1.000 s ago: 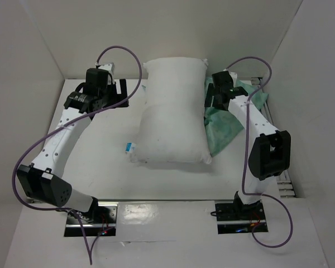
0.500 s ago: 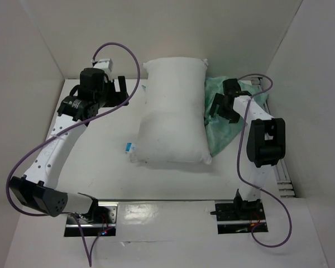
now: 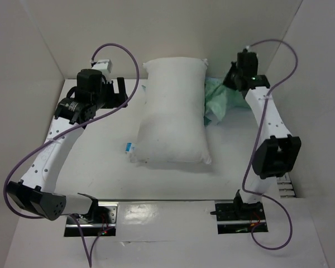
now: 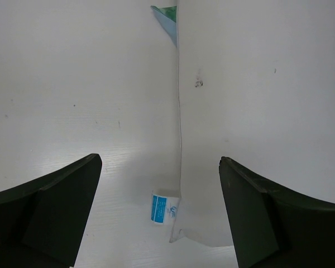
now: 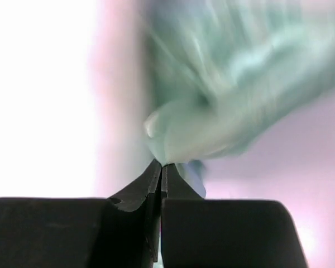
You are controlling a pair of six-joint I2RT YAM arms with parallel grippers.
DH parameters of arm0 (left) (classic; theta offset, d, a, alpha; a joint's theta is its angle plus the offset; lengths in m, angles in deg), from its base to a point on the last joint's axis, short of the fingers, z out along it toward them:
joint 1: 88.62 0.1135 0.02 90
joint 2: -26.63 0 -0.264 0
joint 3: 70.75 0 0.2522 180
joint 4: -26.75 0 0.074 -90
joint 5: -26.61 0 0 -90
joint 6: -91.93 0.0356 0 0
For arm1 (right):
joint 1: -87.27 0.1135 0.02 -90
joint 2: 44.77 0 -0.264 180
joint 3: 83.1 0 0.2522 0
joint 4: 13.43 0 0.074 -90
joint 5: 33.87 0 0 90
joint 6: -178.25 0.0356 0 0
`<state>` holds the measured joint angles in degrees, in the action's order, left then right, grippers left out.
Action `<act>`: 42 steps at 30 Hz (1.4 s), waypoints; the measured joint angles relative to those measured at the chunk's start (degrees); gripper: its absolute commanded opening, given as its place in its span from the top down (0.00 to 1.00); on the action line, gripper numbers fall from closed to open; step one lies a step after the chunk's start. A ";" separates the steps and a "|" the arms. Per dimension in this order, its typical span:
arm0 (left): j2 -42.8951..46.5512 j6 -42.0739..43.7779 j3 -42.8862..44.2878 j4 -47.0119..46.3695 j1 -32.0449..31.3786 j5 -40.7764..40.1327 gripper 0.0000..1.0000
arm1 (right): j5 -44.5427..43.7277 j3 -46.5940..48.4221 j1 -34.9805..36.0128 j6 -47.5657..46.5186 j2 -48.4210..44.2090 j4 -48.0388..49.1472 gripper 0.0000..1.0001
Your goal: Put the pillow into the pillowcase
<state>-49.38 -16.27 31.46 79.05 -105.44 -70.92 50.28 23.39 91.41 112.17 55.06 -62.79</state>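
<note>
The plump white pillow (image 3: 173,120) lies lengthwise mid-tabletop (image 3: 100,151). The teal pillowcase (image 3: 219,100) is bunched against its far right side, a fold pinched in the right gripper's (image 5: 161,167) closed jaws. The left gripper (image 4: 161,162) hangs beside the pillow's left edge, jaws spread wide, empty. A small blue label (image 4: 162,207) pokes out there.

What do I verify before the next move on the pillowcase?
1. Right tool shut on pillowcase: ok, cloth at the closed tips.
2. Left tool open, empty: ok.
3. Pillowcase opening found: cannot tell, cloth bunched, wrist view blurred.
4. Pillowcase clear of pillow: cannot tell, it meets the pillow's right edge.
5. Pillow flat on table, label at near left corner: ok.
</note>
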 measured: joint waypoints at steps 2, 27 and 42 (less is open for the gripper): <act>0.37 -0.04 -0.26 -0.04 0.00 0.24 0.00 | 2.05 8.79 0.52 -0.98 -3.45 1.70 1.00; -8.46 -14.45 -10.27 -1.44 17.97 15.93 0.00 | 32.52 28.24 18.23 -0.81 -15.65 33.48 1.00; -25.24 -18.56 -12.76 -13.00 1.92 35.67 0.99 | 26.14 41.66 18.23 -6.80 -12.22 28.68 1.00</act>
<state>-74.62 -34.83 18.69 66.05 -103.52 -35.25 76.42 65.05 109.64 105.37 42.84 -34.11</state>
